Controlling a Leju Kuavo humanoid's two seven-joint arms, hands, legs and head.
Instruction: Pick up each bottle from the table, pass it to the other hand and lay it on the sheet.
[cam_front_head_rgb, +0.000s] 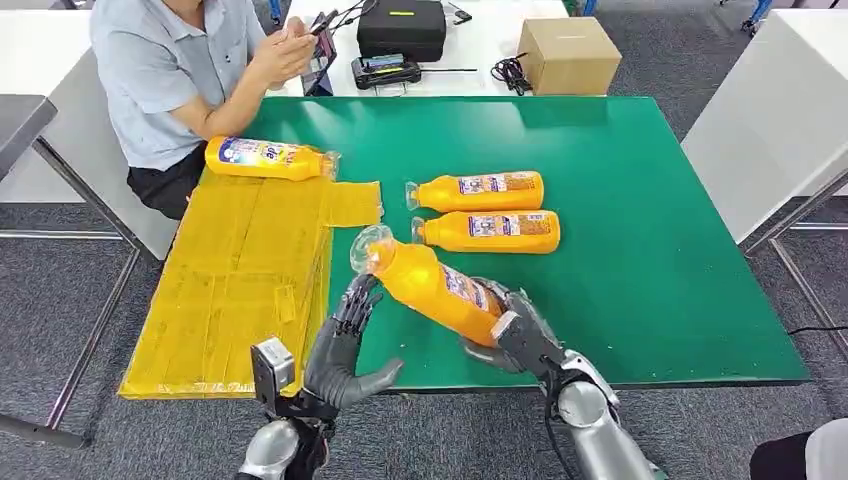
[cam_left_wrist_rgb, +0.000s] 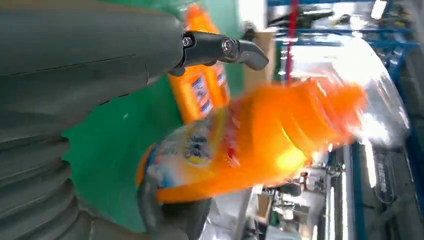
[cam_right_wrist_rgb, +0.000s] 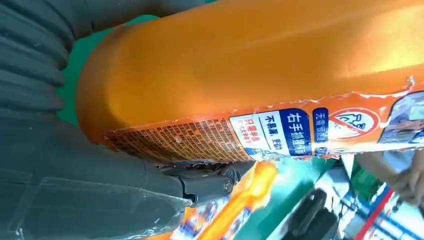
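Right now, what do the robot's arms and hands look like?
Each arm is shiny silver metal with rounded joints. The left hand is dark grey, with slim black jointed fingers and a thick grey thumb; a small silver box sits at its wrist. The right hand is grey and black too, with a black cable beside its silver forearm. Close up, both have grey ribbed covers.

Right robot hand (cam_front_head_rgb: 515, 335) gripping bottle (cam_front_head_rgb: 432, 285) base, arm raised; left robot hand (cam_front_head_rgb: 345, 350) upright, fingers spread, empty.

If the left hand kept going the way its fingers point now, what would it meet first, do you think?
Most likely the neck of the orange bottle held by the right hand: the left hand is open with fingertips just beside it, though depth is hard to judge.
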